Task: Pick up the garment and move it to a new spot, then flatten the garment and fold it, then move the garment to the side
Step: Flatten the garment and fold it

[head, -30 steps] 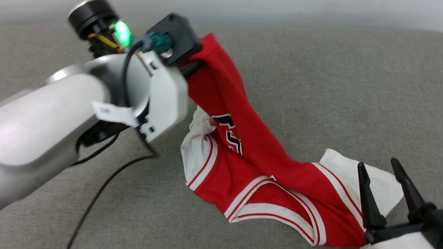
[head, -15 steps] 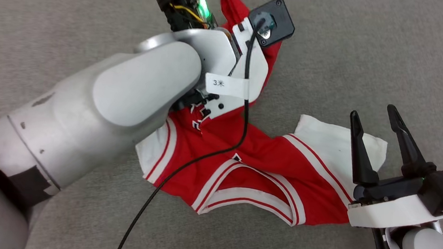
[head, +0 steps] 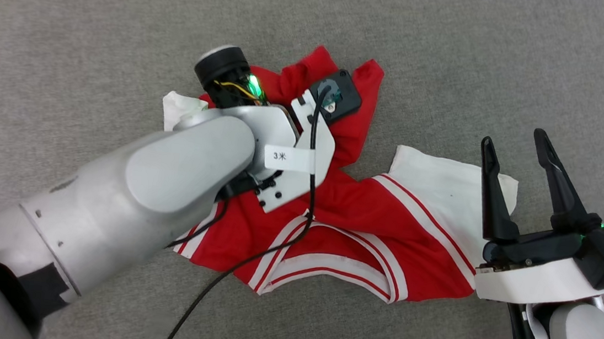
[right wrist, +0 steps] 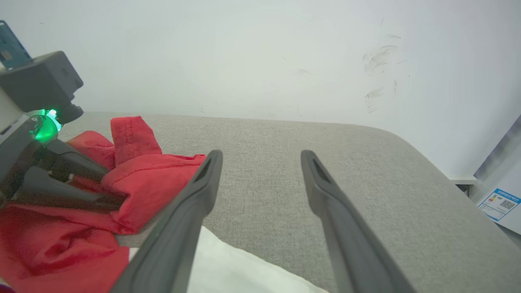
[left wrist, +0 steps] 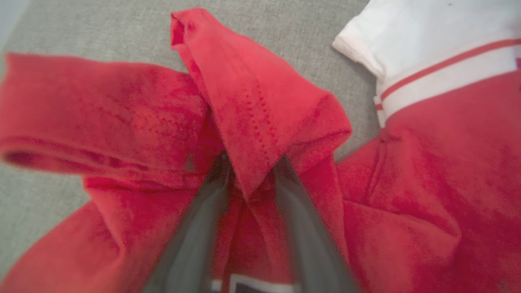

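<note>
The garment (head: 385, 222) lies bunched on the grey cushion, red with a white sleeve (head: 445, 178) spread to the right and its striped collar (head: 326, 260) toward me. My left arm (head: 167, 190) reaches over its middle. In the left wrist view my left gripper (left wrist: 250, 162) is opening at a raised red fold of the garment (left wrist: 260, 101). The right wrist view shows that left gripper (right wrist: 114, 189) low over the cushion, letting go of red cloth (right wrist: 150, 179). My right gripper (head: 513, 136) stands open beside the white sleeve, with nothing between its fingers (right wrist: 195, 191).
The grey cushion (head: 457, 51) spreads wide on all sides of the garment and ends at a rounded edge (right wrist: 427, 154) below a white wall (right wrist: 244, 61). A black cable (head: 225, 278) trails from my left wrist across the garment. A labelled white box (right wrist: 500, 203) stands beyond the cushion's right end.
The head camera has tipped downward. My left gripper has come down with the red hem, and the stretched-up garment has dropped into a bunched heap. The right gripper stays open.
</note>
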Controlling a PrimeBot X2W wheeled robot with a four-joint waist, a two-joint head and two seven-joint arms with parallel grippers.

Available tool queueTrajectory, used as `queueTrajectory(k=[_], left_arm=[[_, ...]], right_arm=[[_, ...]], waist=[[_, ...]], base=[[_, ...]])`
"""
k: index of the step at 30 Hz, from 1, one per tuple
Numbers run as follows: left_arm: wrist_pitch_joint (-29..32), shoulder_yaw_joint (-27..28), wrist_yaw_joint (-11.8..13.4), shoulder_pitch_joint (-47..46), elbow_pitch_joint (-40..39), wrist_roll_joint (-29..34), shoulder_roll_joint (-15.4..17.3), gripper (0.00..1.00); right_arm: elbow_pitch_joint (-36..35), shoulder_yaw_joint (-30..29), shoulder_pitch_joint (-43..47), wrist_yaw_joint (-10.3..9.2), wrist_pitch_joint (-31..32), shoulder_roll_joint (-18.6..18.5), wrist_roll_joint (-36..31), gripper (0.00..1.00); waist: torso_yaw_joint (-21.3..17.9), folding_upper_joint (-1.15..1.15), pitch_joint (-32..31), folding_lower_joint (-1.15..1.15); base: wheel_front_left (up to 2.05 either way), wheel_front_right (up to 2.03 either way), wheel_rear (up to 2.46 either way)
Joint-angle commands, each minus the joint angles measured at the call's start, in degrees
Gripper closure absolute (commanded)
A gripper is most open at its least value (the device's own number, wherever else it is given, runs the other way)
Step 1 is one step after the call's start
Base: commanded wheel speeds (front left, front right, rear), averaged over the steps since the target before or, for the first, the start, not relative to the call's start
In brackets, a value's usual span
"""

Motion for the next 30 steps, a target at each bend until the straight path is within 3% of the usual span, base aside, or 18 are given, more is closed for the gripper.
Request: queueTrajectory(k=[1,7,12,21,30], left_arm=[[-2.73,-0.02,0.09,-1.36,0.72,-0.27,0.53,0.00],[-13.81,0.50,0.08,-4.27,2.16,-2.74,0.65,0.00],[-15.41,0.85,0.08,-5.85,2.04,-5.99,2.41,0.00],[-1.89,0.24,0.08,-5.09,-1.18,-14.78,8.64,0.00],[8.00,0.01,0.08,-0.49,-2.99,-17.48,13.53,0.00]], right_arm=[[0.10,-0.38,0.03,-0.06,-0.16,0.13,-0.19,0.00],[0.18,-2.61,3.20,-0.06,-0.15,-0.62,-0.48,0.00],[0.34,-3.70,5.74,-0.06,-0.15,-0.70,-0.45,0.00],[0.50,-3.62,8.49,-0.06,-0.15,-1.62,-0.38,0.00],[0.45,-3.47,8.67,-0.06,-0.15,-2.28,0.24,0.00]], waist=[[1.07,0.00,-1.47,-0.01],[4.78,0.00,-6.44,-0.01],[7.62,0.00,-9.97,-0.01],[10.13,0.00,-14.15,-0.01],[10.33,0.00,-14.32,-0.01]], base=[[0.00,0.00,0.00],[0.00,0.00,0.00],[0.00,0.00,0.00],[0.00,0.00,0.00],[0.00,0.00,0.00]])
